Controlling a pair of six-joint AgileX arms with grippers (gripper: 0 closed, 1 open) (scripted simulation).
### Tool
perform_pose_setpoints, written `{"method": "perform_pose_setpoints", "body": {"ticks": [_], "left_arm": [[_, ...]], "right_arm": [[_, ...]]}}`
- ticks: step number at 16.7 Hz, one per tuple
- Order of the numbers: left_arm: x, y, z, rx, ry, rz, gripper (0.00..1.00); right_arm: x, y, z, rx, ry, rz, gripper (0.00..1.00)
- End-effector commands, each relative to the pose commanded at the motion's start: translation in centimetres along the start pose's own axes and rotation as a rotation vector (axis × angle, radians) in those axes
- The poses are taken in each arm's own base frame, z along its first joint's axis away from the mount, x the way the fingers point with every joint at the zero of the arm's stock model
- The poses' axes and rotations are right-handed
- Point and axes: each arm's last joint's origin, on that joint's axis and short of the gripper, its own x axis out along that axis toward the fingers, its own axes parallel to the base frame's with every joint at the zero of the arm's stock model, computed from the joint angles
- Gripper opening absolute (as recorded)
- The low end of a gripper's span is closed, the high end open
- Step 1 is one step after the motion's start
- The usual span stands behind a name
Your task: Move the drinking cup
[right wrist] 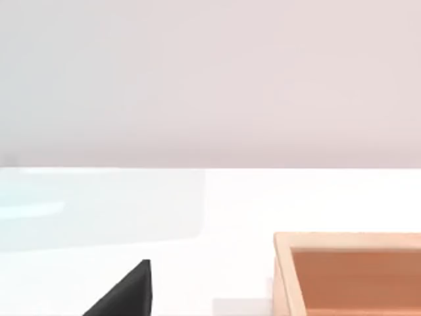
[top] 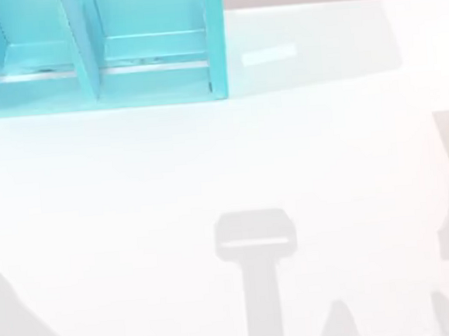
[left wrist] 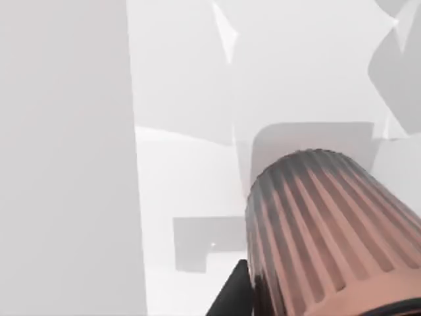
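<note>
The drinking cup is a reddish-brown tumbler with ribbed sides, seen very close in the left wrist view. My left gripper is shut on it; one black finger presses against its side and a dark edge shows at its other side. The cup hangs above the white table, with grey shadows lying below it. My right gripper shows as a black tip above the table, a short way from a wooden box.
A cyan shelf unit with upright dividers stands at the table's back left. An open light-brown wooden box sits on the white table. Grey shadows of the arms fall across the table's front and right.
</note>
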Motion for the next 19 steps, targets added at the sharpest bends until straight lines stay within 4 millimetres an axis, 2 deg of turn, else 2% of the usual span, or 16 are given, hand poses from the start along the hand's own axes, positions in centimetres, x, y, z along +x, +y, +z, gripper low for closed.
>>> {"method": "perform_pose_setpoints", "body": {"ticks": [13, 19], "left_arm": [[0.0, 0.0, 0.0, 0.0, 0.0, 0.0, 0.98], [0.0, 0.0, 0.0, 0.0, 0.0, 0.0, 1.0]], "right_arm": [[0.0, 0.0, 0.0, 0.0, 0.0, 0.0, 1.0], [0.0, 0.0, 0.0, 0.0, 0.0, 0.0, 1.0]]}}
